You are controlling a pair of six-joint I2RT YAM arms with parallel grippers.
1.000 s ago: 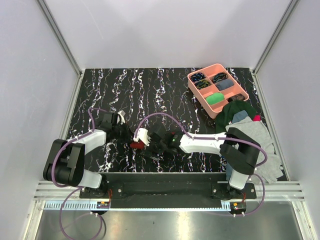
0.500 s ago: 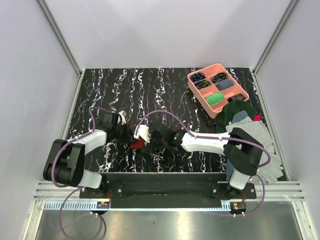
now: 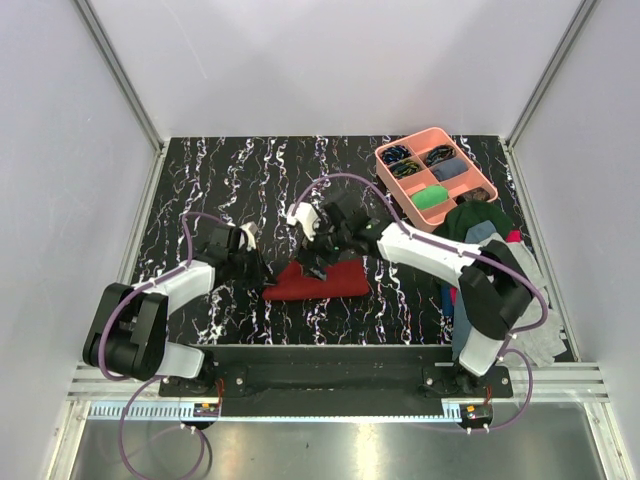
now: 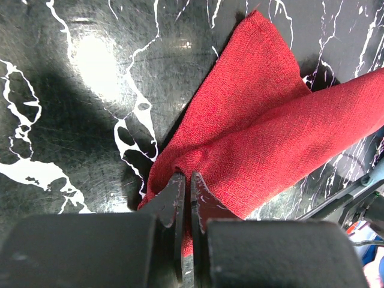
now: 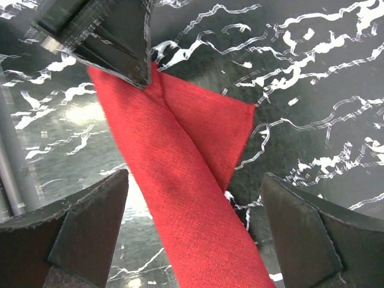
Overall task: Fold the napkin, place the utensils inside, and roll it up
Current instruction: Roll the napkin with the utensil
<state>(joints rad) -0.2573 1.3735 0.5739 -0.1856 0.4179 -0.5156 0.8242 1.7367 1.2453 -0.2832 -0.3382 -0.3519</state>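
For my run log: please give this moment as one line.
left end effector: shut on napkin end | right end effector: open, above napkin | napkin: folded, on table | utensils: not seen

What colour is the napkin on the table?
The napkin is plain dark red; the left wrist view shows it best.

black marbled table (image 3: 220, 180), white veins; red napkin (image 3: 325, 283) folded into a band, lower centre of the top view; pink compartment tray (image 3: 400, 193) upper right; clothes pile (image 3: 470, 222) right edge, just below tray
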